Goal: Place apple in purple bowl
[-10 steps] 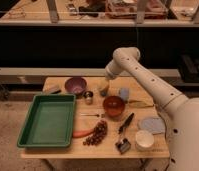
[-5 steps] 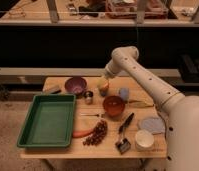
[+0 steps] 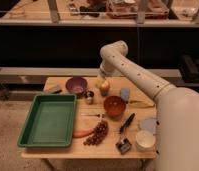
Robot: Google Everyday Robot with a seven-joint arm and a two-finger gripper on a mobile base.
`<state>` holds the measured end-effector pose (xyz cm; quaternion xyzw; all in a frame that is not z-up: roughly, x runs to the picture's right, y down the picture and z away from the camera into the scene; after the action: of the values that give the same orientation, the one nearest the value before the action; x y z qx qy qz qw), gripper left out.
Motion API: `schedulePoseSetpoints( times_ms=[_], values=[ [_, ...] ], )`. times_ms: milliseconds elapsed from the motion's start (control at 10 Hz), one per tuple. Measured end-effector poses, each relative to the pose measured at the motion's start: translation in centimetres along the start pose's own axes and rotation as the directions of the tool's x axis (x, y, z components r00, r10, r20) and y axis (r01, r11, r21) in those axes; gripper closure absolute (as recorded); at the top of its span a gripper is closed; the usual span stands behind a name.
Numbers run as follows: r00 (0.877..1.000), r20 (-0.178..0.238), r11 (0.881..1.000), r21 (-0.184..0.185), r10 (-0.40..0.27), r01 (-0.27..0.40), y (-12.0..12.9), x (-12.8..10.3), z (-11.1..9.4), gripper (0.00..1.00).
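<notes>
The apple [image 3: 104, 87], yellow-orange with a reddish side, is at the back middle of the wooden table [image 3: 63, 150], right at the tip of my gripper [image 3: 102, 81]. The gripper comes down on it from above, at the end of the white arm [image 3: 138, 75] that reaches in from the right. I cannot tell whether the apple rests on the table or is lifted. The purple bowl [image 3: 76, 85] stands upright and empty just left of the apple, about one bowl's width away.
A small metal cup [image 3: 89, 96] stands between the purple bowl and an orange-brown bowl [image 3: 114, 106]. A green tray [image 3: 49, 120] fills the left side. A carrot [image 3: 83, 133], grapes [image 3: 97, 134], a blue cup [image 3: 124, 94], a black brush [image 3: 127, 123] and a white bowl [image 3: 144, 140] lie nearby.
The gripper has turned a little. Nothing else on the table has moved.
</notes>
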<state>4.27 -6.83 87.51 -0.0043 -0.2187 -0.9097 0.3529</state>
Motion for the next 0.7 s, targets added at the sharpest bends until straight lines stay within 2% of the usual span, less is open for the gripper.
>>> schedulePoseSetpoints(
  times_ms=[200,500,700],
  values=[
    [1.000,0.018,1.000,-0.009,0.022,-0.022,0.02,-0.05,0.01,0.20],
    [1.000,0.018,1.000,-0.011,0.025,-0.025,0.13,-0.19,-0.01,0.20],
    [0.998,-0.007,0.998,-0.001,0.063,-0.063,0.04,-0.58,0.26,0.20]
  ],
)
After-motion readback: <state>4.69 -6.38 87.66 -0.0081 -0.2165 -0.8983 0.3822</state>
